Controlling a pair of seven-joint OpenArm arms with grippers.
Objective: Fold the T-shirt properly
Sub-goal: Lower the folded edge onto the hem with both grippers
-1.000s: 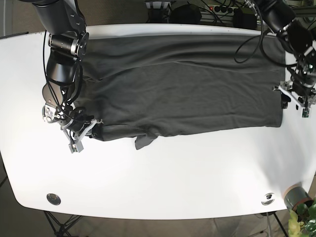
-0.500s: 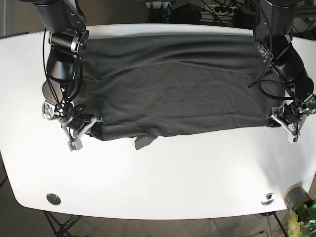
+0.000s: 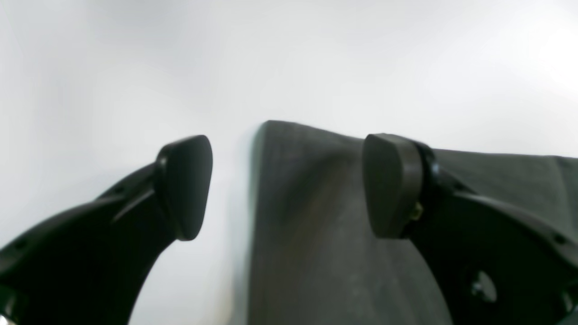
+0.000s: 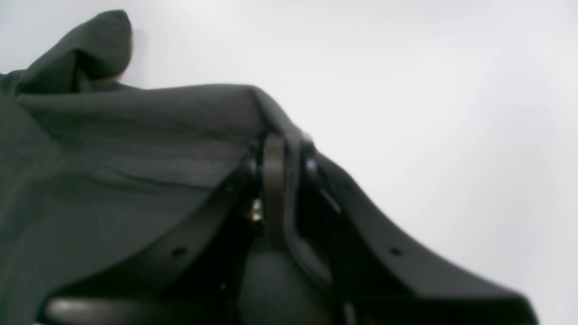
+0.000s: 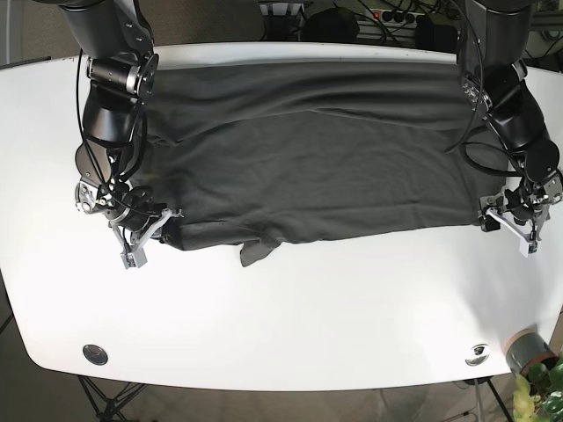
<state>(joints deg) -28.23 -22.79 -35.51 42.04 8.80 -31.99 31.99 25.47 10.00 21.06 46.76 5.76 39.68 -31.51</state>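
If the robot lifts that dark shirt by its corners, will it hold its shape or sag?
Probably sag: the shirt lies in soft wrinkles and bunches where the right gripper pinches it. It looks light and thin. The loose flap near the front edge would likely dangle.

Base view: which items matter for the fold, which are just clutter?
Job:
T-shirt
right gripper, shut on the shirt edge
left gripper, open at the shirt corner

Lying about:
plant pot, table's near corner
cables behind table
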